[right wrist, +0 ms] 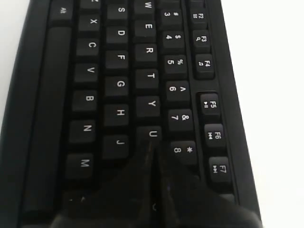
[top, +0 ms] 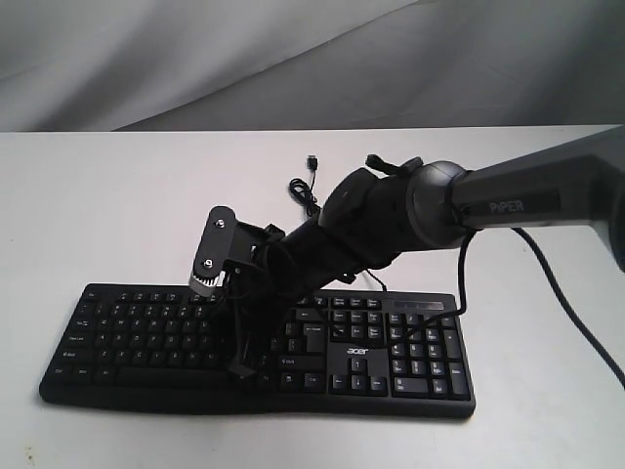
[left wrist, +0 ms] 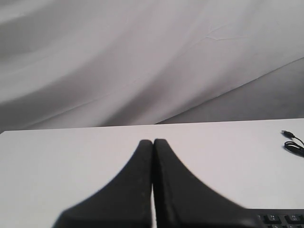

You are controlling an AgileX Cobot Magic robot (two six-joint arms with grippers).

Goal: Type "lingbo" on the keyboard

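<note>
Keyboard [top: 146, 327] lies flat on the white table [top: 107, 205], toward the near side in the exterior view, long side across the frame, number pad at the right end. Thin black cable [top: 309, 188] coils on the table behind it, with the plug end lying free.

Right gripper [top: 242, 369] reaches in from the right across the middle and points down at the letter block. Its 2 fingers [right wrist: 133, 190] are pressed together with nothing between them. In the right wrist view the tips end at the edge of the U key [right wrist: 152, 134] — whether they touch a key cannot be told.

Left gripper [left wrist: 152, 141] has its jaws together too and is empty, held over bare table — 1 corner of the keyboard shows just beside it.
</note>
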